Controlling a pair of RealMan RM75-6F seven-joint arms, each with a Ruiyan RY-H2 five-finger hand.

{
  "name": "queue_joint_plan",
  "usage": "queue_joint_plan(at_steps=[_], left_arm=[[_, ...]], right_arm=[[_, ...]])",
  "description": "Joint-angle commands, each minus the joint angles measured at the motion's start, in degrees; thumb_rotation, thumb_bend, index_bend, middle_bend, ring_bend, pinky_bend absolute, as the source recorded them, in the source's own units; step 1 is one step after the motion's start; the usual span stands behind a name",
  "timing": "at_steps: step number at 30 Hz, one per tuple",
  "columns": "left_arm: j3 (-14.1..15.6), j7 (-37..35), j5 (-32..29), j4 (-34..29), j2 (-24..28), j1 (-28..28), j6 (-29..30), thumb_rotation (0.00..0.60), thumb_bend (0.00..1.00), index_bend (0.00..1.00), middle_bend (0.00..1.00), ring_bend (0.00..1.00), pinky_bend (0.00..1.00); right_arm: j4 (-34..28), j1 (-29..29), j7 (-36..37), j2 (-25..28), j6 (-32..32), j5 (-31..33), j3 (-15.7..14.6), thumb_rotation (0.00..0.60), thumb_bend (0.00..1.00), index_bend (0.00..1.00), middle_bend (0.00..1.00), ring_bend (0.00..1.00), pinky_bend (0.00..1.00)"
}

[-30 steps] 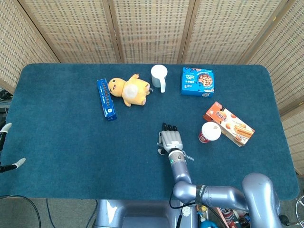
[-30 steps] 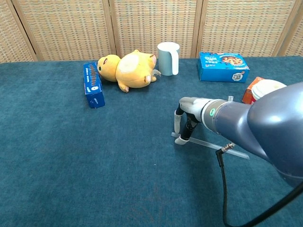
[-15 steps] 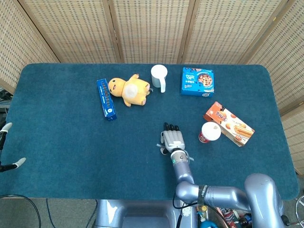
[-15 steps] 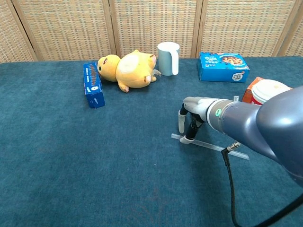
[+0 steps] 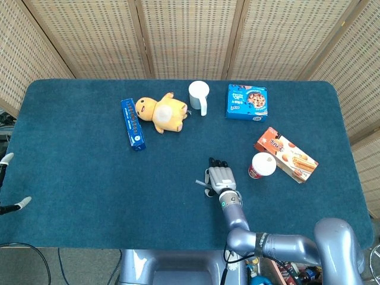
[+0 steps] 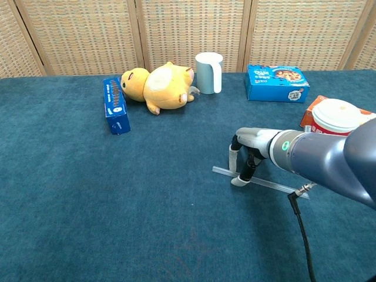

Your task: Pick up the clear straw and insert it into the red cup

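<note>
Right hand (image 6: 245,160): lower centre of the frame, fingers pointing down, tips set on or just at the straw (image 6: 258,182); whether thumb and finger have actually closed round it cannot be told. Left hand: only pale fingertips at the far left edge of the head view (image 5: 7,159), state not readable. Straw: clear, lying flat on the blue table (image 6: 88,205), running from centre toward lower right. Red cup (image 6: 336,116): white-lidded, right edge of the chest view, near the straw but apart from it. Step in hand: securing the straw. Advice, as judgement: pinch near one end so a long free length remains to aim at the lid, lift level, avoid rolling the straw away on the cloth. View notes: chest view shows fingertip contact and the straw's full run; head view shows the hand (image 5: 218,177) from above, covering most of the straw, but gives the cup (image 5: 262,165) to the right of it, beside the snack box (image 5: 288,154).
</note>
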Motion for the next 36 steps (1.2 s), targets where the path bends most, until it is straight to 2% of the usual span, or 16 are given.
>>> queue_joint_plan(at_steps=[1, 11, 18, 22, 26, 30, 36], left_arm=[[-0.04, 0.02, -0.12, -0.04, -0.02, -0.03, -0.08, 0.6, 0.15, 0.0, 0.0, 0.0, 0.0], [-0.05, 0.12, -0.28, -0.09, -0.05, -0.15, -0.34, 0.6, 0.15, 0.0, 0.0, 0.0, 0.0], [-0.06, -0.09, -0.33, -0.07, 0.03, -0.28, -0.63, 0.6, 0.15, 0.0, 0.0, 0.0, 0.0], [0.03, -0.21, -0.2, -0.09, 0.05, -0.36, -0.81, 0.6, 0.15, 0.0, 0.0, 0.0, 0.0], [0.11, -0.2, -0.11, -0.1, 0.02, -0.42, -0.94, 0.6, 0.15, 0.0, 0.0, 0.0, 0.0], [0.2, 0.31, 0.0, -0.06, -0.14, -0.62, -1.18, 0.6, 0.15, 0.0, 0.0, 0.0, 0.0], [0.09, 0.75, -0.35, -0.4, -0.12, -0.56, -1.05, 0.6, 0.15, 0.0, 0.0, 0.0, 0.0]], right_arm=[[-0.06, -0.49, 0.7, 0.27, -0.45, -0.67, -0.64, 0.6, 0.42, 0.57, 0.0, 0.0, 0.0], [0.15, -1.42, 3.64, 0.21, -1.51, -4.31, -1.67, 0.6, 0.5, 0.63, 0.0, 0.0, 0.0], [-3.6, -2.06, 7.14, 1.93, -2.55, -8.51, -0.62, 0.6, 0.5, 0.65, 0.0, 0.0, 0.0], [-9.05, -3.5, 13.38, 4.85, -4.79, -14.11, 1.71, 0.6, 0.51, 0.65, 0.0, 0.0, 0.0], [-11.66, -4.23, 17.16, 6.66, -6.05, -17.73, 3.13, 0.6, 0.51, 0.65, 0.0, 0.0, 0.0], [-14.86, -5.47, 24.17, 9.67, -7.59, -23.1, 6.74, 0.6, 0.51, 0.66, 0.0, 0.0, 0.0], [-19.38, -6.97, 32.74, 15.23, -9.2, -24.78, 12.09, 0.6, 0.51, 0.67, 0.0, 0.0, 0.0]])
